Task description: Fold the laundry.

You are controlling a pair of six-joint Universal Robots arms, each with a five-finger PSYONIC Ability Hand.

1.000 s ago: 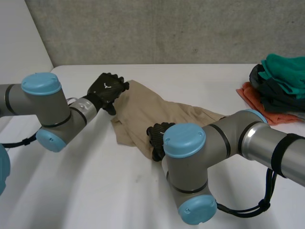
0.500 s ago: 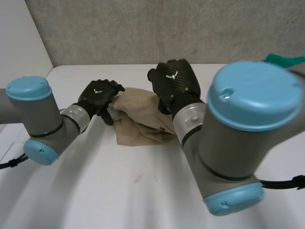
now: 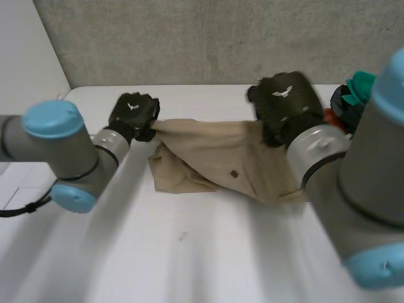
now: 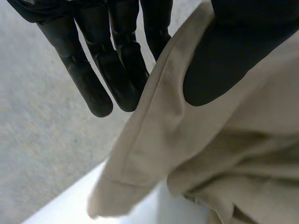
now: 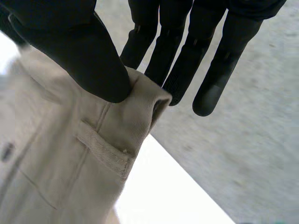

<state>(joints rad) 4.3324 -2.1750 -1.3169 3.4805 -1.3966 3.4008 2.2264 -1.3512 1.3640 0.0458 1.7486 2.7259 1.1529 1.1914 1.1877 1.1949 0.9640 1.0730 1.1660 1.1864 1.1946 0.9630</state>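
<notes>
Tension now in the trousers point(image 3: 208, 158): the tan cloth is pulled out wide, where a second ago it lay bunched on the desk point(image 3: 158, 252). The right robot hand point(image 3: 285, 107) makes the big move. It has come up off the near edge of the cloth, passed close to its partner, and swung out toward the pile of clothes point(image 3: 361, 95). Now it hangs just short of that pile. Its own wrist view shows the thumb clamping the waistband against straight fingers, right by a belt loop point(image 5: 103, 151).

The left robot hand point(image 3: 134, 115) has barely shifted and sits at the end of the trousers farthest from the pile. It pinches the cloth edge there between thumb and fingers. So both hands are grasping the garment, one at each end of its top edge.

The trousers hang between them, stretched in a line that runs toward the pile. A small button point(image 3: 234, 173) faces up, and the lower part seems to drape onto the desk.

By my reading the spreading step is nearly done. The garment is opened out, and laying it flat for the first fold looks like the next call.
</notes>
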